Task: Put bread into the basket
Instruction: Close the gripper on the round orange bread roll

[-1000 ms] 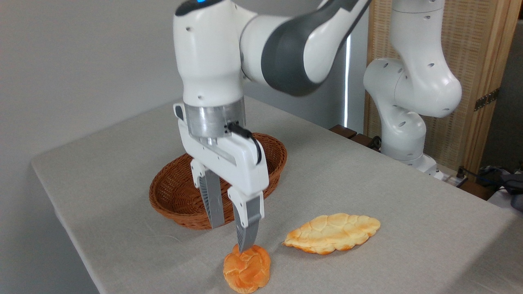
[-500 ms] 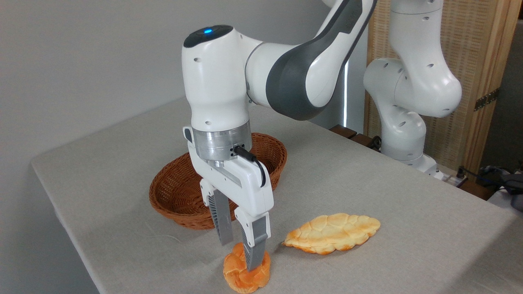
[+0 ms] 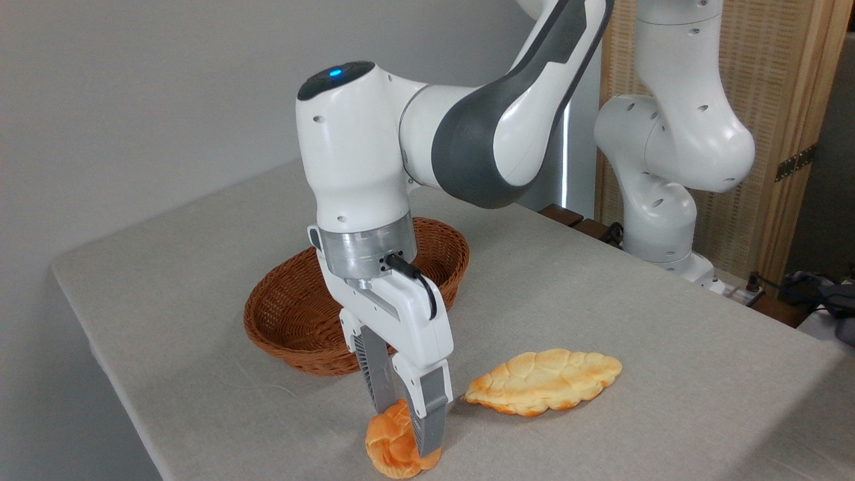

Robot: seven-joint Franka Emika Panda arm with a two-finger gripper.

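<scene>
The bread (image 3: 389, 449), a small golden-orange knotted bun, sits on the table at the front edge of the view. My gripper (image 3: 407, 431) points straight down over it, its two grey fingers wide open astride the bun, not squeezing it. The near finger (image 3: 431, 417) hides part of the bun's right side. The brown wicker basket (image 3: 280, 337) stands behind the gripper, a short way back and to the left, with nothing visible inside it; my wrist covers its middle.
A longer, flat, pale leaf-shaped loaf (image 3: 544, 381) lies to the right of the bun. The grey table (image 3: 601, 300) drops off at its left and front edges. The arm's white base (image 3: 658, 200) rises at the back right before a wooden screen.
The gripper has come down around the bun and its fingers are still wide open; the bun is not yet pinched. Basket and loaf have not moved.
</scene>
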